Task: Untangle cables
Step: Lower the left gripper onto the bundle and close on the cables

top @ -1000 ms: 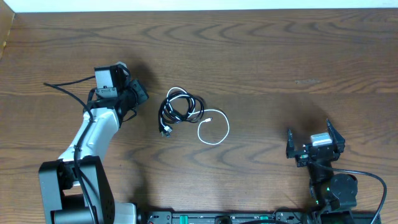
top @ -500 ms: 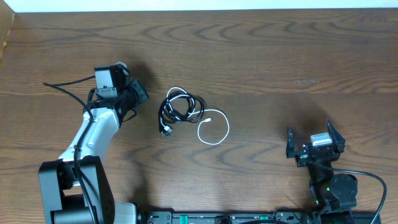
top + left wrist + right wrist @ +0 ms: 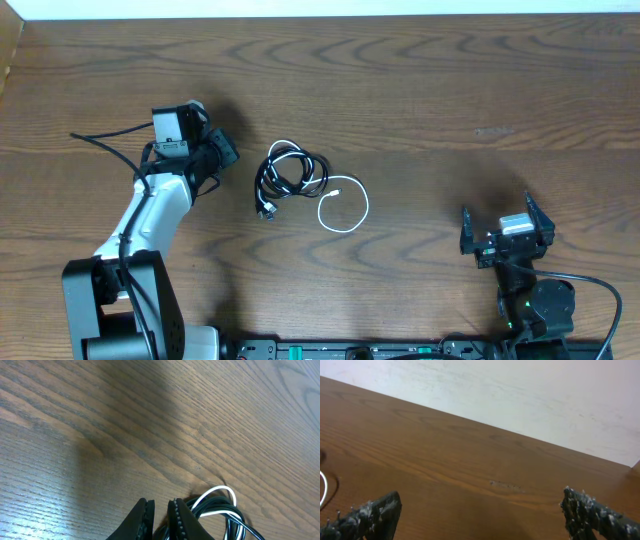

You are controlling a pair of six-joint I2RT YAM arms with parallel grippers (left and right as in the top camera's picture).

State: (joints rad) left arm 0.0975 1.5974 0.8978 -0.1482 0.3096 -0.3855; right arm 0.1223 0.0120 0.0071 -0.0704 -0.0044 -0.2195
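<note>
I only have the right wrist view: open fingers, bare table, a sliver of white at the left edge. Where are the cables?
Observer: Mid-table, overhead: the black cable is coiled; the white cable loops out of it toward the right gripper.
Operator: Tangled?
Observer: Yes; the left wrist view shows white strands running through the black coil.
Operator: And the other gripper?
Observer: The left gripper sits beside the coil, apart from it, jaws almost closed on nothing.

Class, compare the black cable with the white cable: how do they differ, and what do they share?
The black cable is wound in several loops; the white cable forms one loose loop. Black lies mostly left of white's loop in the overhead view. Both rest on the table, tangled.
</note>
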